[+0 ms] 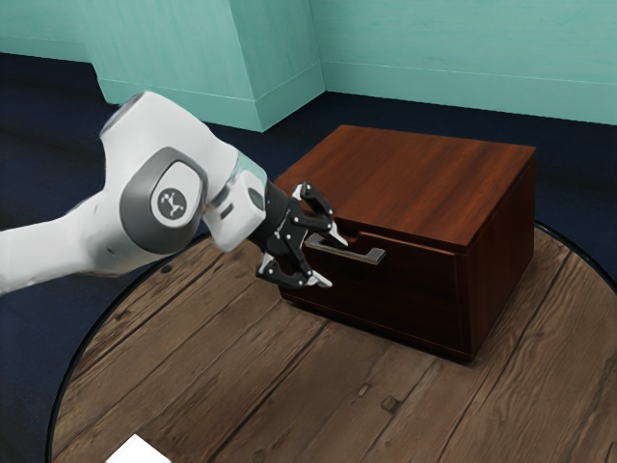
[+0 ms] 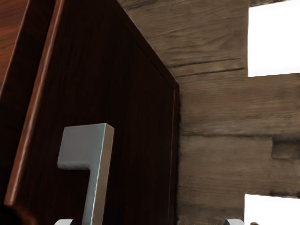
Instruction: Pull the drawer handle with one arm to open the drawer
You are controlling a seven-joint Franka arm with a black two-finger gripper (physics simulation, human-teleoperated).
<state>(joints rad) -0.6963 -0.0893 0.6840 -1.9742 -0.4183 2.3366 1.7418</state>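
Handle: grey metal bar (image 1: 359, 253) (image 2: 89, 159), square-edged, bent at the end to meet the wood; set level across the upper part of the drawer front.
Drawer: dark reddish wood front (image 1: 405, 285) (image 2: 117, 117), on the cabinet face turned toward the arm; dark shadow line along its top edge; how far out, hard to tell.
Cabinet: wooden box (image 1: 424, 178) with a lighter glossy top, standing on the table toward the exterior view's right, close to the rim there.
Gripper: black claw (image 1: 331, 258), fingers spread apart, one above and one below the handle's end nearer the arm; not clamped.
Arm: white (image 1: 145, 212), reaching in from the exterior view's left.
Table: round plank top (image 1: 241, 386) with a dark rim; broad stretch of boards before the drawer front.
Edge: flat white patch (image 1: 135, 451) at the near rim.
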